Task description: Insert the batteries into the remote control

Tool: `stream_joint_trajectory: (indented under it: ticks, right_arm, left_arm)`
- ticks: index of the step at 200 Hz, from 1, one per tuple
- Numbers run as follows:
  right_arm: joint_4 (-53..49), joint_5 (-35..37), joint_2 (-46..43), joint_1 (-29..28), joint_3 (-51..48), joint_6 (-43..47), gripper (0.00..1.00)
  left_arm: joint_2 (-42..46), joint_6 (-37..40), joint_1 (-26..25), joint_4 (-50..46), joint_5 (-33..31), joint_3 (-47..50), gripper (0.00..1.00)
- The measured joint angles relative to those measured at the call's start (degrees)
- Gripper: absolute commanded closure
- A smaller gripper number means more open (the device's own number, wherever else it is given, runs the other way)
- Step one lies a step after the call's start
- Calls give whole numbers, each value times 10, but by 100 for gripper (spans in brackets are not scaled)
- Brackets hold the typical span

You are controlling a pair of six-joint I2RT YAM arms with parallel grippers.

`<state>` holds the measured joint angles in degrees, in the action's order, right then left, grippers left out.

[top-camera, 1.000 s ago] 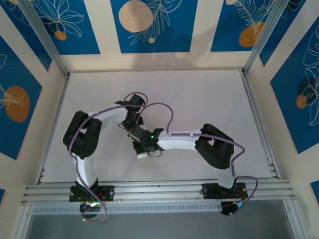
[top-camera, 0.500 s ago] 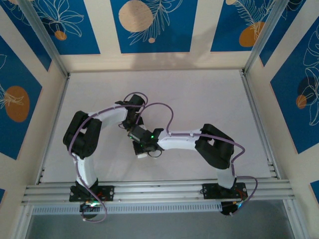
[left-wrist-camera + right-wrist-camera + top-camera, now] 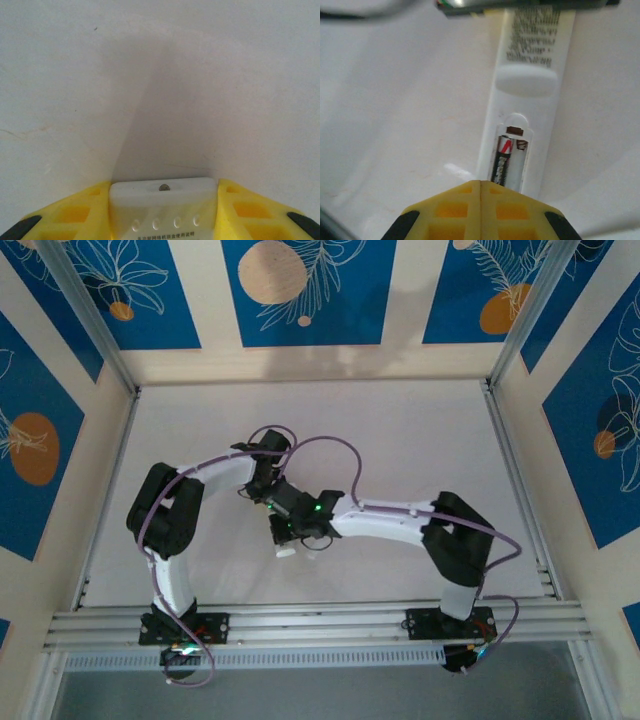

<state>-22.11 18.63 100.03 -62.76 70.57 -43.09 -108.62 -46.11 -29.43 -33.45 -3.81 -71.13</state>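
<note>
The remote control (image 3: 530, 85) lies back-up on the table with its battery bay uncovered. One battery (image 3: 502, 162), dark with a red-and-silver end, sits in the bay's left slot. The right slot shows a bare spring. My right gripper (image 3: 480, 183) is just short of the bay, yellow fingers pressed together with nothing between them. My left gripper (image 3: 164, 200) is shut on the remote's other end (image 3: 164, 192), yellow fingers (image 3: 80, 212) on both sides. From above, both grippers meet mid-table, left gripper (image 3: 262, 488) behind right gripper (image 3: 284, 528), the remote's white end (image 3: 286, 550) poking out.
The white table (image 3: 400, 430) stretches open behind and to the right of the arms. A metal rail (image 3: 320, 622) runs along the near edge. Purple cables (image 3: 335, 455) loop over both wrists.
The right arm's elbow has swung out to the right and its wrist has shifted slightly up and right. The right fingers have come together. The left arm has stayed still.
</note>
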Motion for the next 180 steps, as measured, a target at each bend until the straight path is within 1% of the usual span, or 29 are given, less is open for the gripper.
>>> stream_joint_trajectory:
  ticks: [18,47,54,66,76,83,91,122,147,155,169,180]
  right_arm:
    - [4,13,-67,2,-34,-5,87]
    - [3,38,-181,19,-107,-21,74]
    - [1,42,-204,27,-123,-24,69]
    - [-3,49,-241,46,-147,-28,54]
    - [-6,54,-269,61,-167,-35,46]
    - [-9,57,-290,73,-180,-37,41]
    - [-12,58,-313,86,-196,-35,38]
    - [-25,50,-381,142,-236,-39,35]
    - [-37,27,-387,197,-242,-40,36]
    - [-41,20,-381,213,-242,-39,38]
    - [-49,8,-358,229,-239,-40,46]
    - [-60,0,-331,236,-230,-44,51]
  left_arm:
    - [2,1,-1,4,0,3,53]
    - [3,2,-1,10,2,7,42]
    - [4,3,-1,11,3,8,40]
    - [6,7,-1,14,6,9,38]
    - [9,11,-1,17,8,10,36]
    - [12,13,-1,17,8,10,35]
    - [18,16,-2,17,8,11,33]
    - [68,32,-2,6,8,10,30]
    - [142,73,-6,-18,10,6,31]
    - [175,91,-9,-22,15,5,32]
    - [229,123,-14,-25,29,5,32]
    - [279,154,-19,-18,48,12,30]
